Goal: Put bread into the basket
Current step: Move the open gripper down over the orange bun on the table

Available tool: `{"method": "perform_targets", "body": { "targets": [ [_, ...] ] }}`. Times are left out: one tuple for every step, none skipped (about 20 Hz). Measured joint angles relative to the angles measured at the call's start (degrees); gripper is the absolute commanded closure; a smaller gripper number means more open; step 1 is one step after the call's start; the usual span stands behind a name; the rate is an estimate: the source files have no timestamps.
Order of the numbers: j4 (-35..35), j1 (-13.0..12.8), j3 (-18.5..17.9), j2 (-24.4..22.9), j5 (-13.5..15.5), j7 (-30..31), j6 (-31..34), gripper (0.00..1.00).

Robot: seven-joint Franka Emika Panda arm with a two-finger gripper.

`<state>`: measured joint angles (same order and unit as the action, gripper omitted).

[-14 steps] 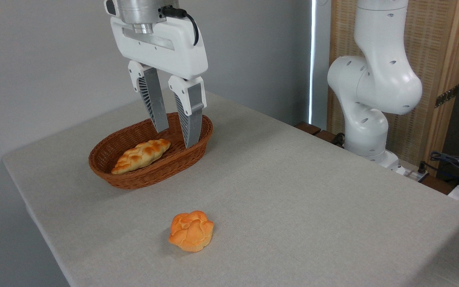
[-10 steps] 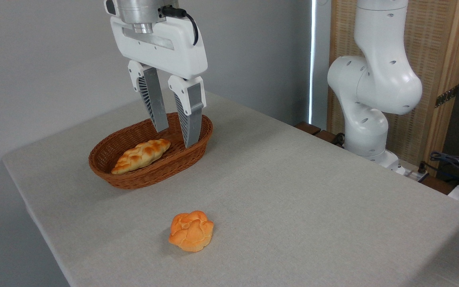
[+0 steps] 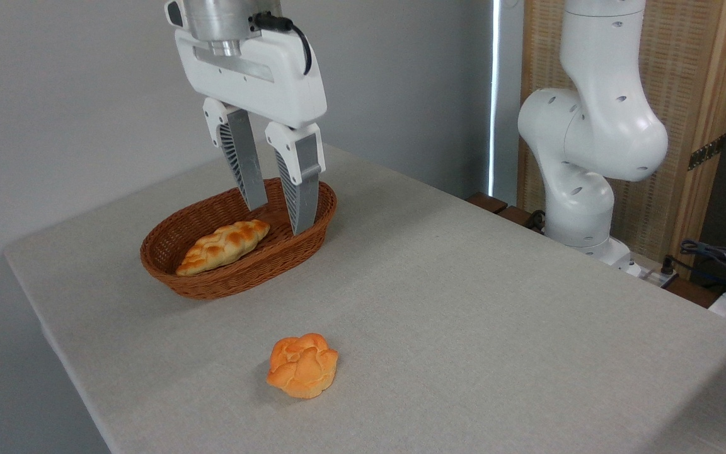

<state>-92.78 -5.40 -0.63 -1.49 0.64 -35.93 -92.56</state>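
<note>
Gripper (image 3: 278,219): jaws fully open, empty, above right end of basket (image 3: 224,284). Basket: far-left tabletop (image 3: 495,328); braided loaf (image 3: 223,246) inside. Bread (image 3: 303,366): near front edge, ungrasped. Advice: keep jaws open, centre over bun, descend, close gently.

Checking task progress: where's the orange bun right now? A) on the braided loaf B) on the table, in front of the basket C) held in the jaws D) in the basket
B: the orange bun lies on the bare table, clear of the basket; the gripper hangs open and empty over the basket.
</note>
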Motion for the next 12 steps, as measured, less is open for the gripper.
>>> {"method": "perform_targets", "body": {
  "targets": [
    [-0.6, 0.0, 0.1, 0.1, 0.0, 0.0, -0.6, 0.0],
    [-1.4, 0.0, 0.2, 0.2, 0.0, 0.0, -2.2, 0.0],
    [-2.8, 0.0, 0.2, 0.3, 0.0, 0.0, -4.8, 0.0],
    [-4.4, 0.0, 0.2, 0.5, 0.0, 0.0, -8.0, 0.0],
    [-6.3, 0.0, 0.2, 0.7, 0.0, 0.0, -11.3, 0.0],
    [-8.1, 0.0, 0.2, 1.1, 0.0, 0.0, -14.4, 0.0],
    [-10.1, 0.0, 0.2, 1.4, 0.0, 0.0, -17.4, 0.0],
    [-11.8, 0.0, 0.2, 1.8, 0.0, -0.1, -19.7, 0.0],
    [-13.4, -0.1, 0.2, 2.3, -0.1, -0.4, -21.6, 0.0],
    [-14.7, -0.1, 0.2, 2.7, -0.8, -0.9, -22.9, 0.0],
    [-15.6, -0.1, 0.2, 3.1, -2.4, -1.5, -23.5, 0.0],
    [-16.4, -0.2, 0.2, 3.3, -4.1, -2.0, -23.6, 0.0]
  ]
}}
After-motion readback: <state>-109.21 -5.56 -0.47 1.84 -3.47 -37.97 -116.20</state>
